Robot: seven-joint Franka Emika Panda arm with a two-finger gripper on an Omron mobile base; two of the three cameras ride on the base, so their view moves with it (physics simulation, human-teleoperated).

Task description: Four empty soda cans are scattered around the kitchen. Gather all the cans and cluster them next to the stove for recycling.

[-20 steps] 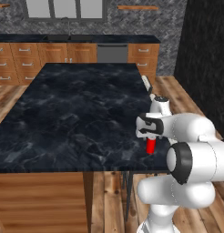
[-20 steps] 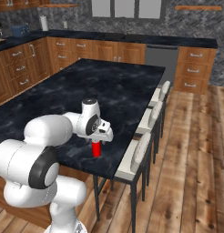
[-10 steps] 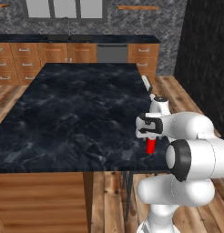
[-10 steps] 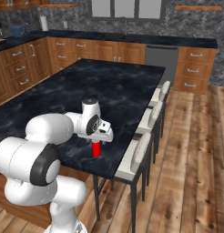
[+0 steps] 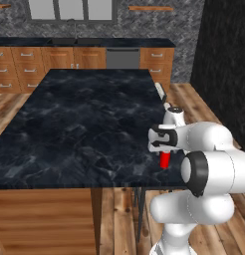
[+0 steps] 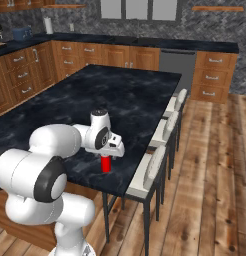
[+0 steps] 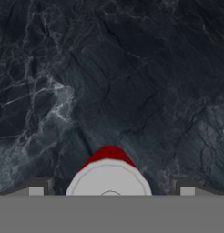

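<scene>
End effector (image 7: 109, 191): spread as wide as it goes, holding nothing; it points straight down at the desk, one dark fingertip (image 7: 37, 187) on each side of the can, apart from its sides.
Soda can (image 7: 109, 175): directly below the end effector, between the fingertips, upright; silvery top facing the hand, bright red side showing past it. In the left base view the can (image 5: 165, 159) stands under the hand, its upper part hidden by it; the same in the right base view (image 6: 106, 163).
Desk (image 5: 79, 124): black marbled top under the can and the end effector; the can stands near its near corner, close to the edge on the stool side.
Stools (image 6: 150, 170): a row of pale-seated stools just past that edge of the desk, to the side of the end effector, the nearest one close to the can.
Floor (image 6: 210, 165): wood planks, beyond the stools and around the desk.
Cabinets (image 5: 60, 59): reddish-brown wood with drawers, well beyond the end effector on the far side of the desk, under a black counter.
Dishwasher (image 5: 122, 59): grey front panel set among those far cabinets.
Backsplash (image 6: 215, 27): grey herringbone tile, farthest off, above the far counter.
</scene>
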